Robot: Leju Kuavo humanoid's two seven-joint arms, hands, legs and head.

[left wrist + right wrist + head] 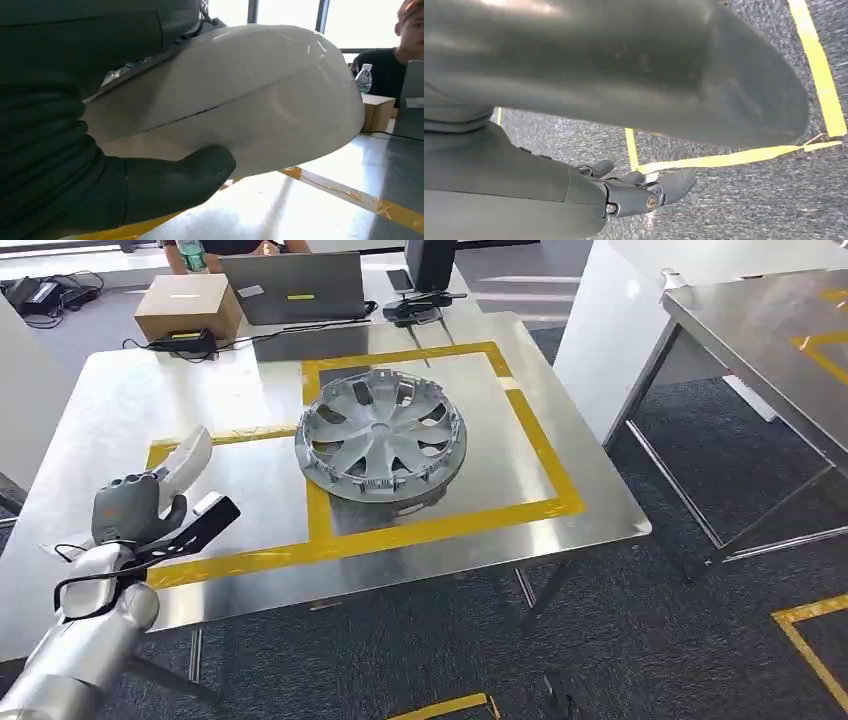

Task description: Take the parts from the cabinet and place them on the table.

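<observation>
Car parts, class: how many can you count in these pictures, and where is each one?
2. The silver wheel cover lies on the table inside the yellow-taped square. The white mirror cover is held in the left hand above the table's near-left area.

White mirror housing [260,95] held above table, silver hubcap [381,435] flat inside yellow tape

The robot's silver left arm [75,640] reaches up from the lower left, over the near edge of the steel table. Its grey and dark left hand [140,510] grips a white, smooth, rounded plastic shell [250,95], the thick thumb [180,180] pressed under it. The right hand [634,192] hangs above the grey carpet, holding nothing, dark fingers [676,182] loosely apart.
</observation>
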